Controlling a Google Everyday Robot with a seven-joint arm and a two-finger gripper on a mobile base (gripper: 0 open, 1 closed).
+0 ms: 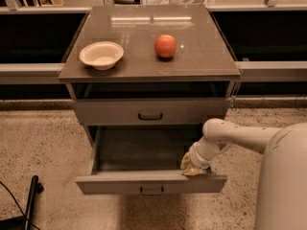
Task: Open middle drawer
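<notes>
The middle drawer (120, 182) is the grey drawer pulled well out of the cabinet, with its dark inside showing. Its small dark loop handle (152, 190) sits at the centre of the front. My gripper (192, 169) is at the top edge of this drawer's front, near its right end, just inside the drawer. The white arm (240, 138) reaches in from the right.
Above, another grey drawer (115, 112) with a loop handle sits nearly closed. On the cabinet top (201, 56) are a white bowl (101, 54) and a red-orange fruit (165, 46). A dark stick (29, 200) lies on the speckled floor at the lower left. My white body fills the lower right.
</notes>
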